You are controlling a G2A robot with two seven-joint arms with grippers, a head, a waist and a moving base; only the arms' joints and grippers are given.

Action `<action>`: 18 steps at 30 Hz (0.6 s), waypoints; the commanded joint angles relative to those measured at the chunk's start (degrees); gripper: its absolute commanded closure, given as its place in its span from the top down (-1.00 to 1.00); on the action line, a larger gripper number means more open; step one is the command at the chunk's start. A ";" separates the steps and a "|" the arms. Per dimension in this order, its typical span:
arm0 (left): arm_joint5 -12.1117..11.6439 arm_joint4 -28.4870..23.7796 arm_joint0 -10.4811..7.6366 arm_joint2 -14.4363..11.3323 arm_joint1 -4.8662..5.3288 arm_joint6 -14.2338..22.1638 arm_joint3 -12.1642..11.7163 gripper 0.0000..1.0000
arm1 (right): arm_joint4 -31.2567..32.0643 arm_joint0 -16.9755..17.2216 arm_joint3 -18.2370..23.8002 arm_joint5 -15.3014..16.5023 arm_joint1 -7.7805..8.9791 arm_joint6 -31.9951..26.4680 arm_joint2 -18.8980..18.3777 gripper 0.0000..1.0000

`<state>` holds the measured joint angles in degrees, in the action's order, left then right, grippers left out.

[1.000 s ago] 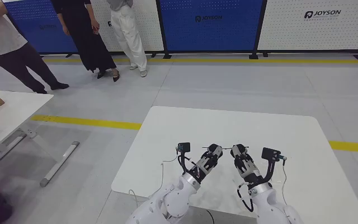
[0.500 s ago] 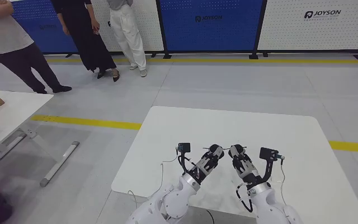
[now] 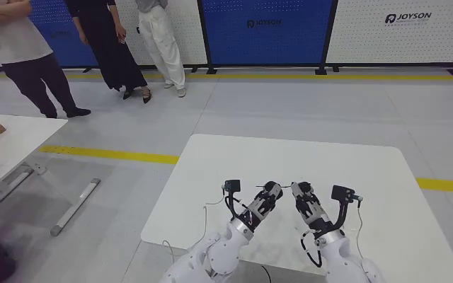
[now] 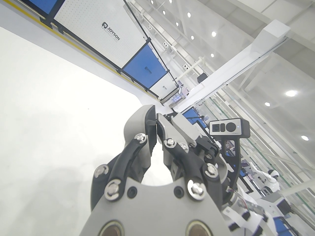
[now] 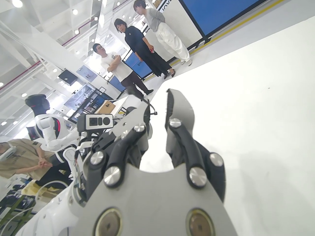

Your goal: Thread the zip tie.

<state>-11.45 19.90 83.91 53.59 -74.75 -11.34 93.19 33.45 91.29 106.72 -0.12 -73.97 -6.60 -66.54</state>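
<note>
My left pincer (image 4: pixel 156 124) is clenched, its pads pressed together on the thin black zip tie (image 5: pixel 152 108). My right pincer (image 5: pixel 158 104) is just beside it and released, with the zip tie's free end in the gap between its fingers. Both pincers are over the near part of the white bench (image 3: pixel 297 156); beyond it are a yellow floor line (image 3: pixel 106 153) and blue and white wall panels (image 3: pixel 265 28).

Bright ceiling lights (image 4: pixel 213 34), soft shadows
</note>
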 commanded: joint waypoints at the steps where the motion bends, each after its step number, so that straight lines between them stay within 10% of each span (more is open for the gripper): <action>1: 0.07 -0.15 -0.04 0.11 -0.06 -0.28 -0.15 -1.00 | 0.08 0.08 -0.04 0.10 -0.01 0.14 -0.02 -0.60; 8: -0.21 0.08 0.06 0.17 -0.17 -0.47 -0.05 -1.00 | 0.08 0.39 -0.12 0.41 -0.05 0.87 -0.27 -1.00; 18: -1.51 1.00 0.33 -0.05 -0.27 -0.36 0.09 -1.00 | 1.42 0.54 -0.12 1.52 0.01 0.46 -0.26 -1.00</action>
<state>-12.90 20.79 84.20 53.57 -75.01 -11.73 93.27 34.78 91.85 106.59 1.28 -73.96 -6.02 -66.81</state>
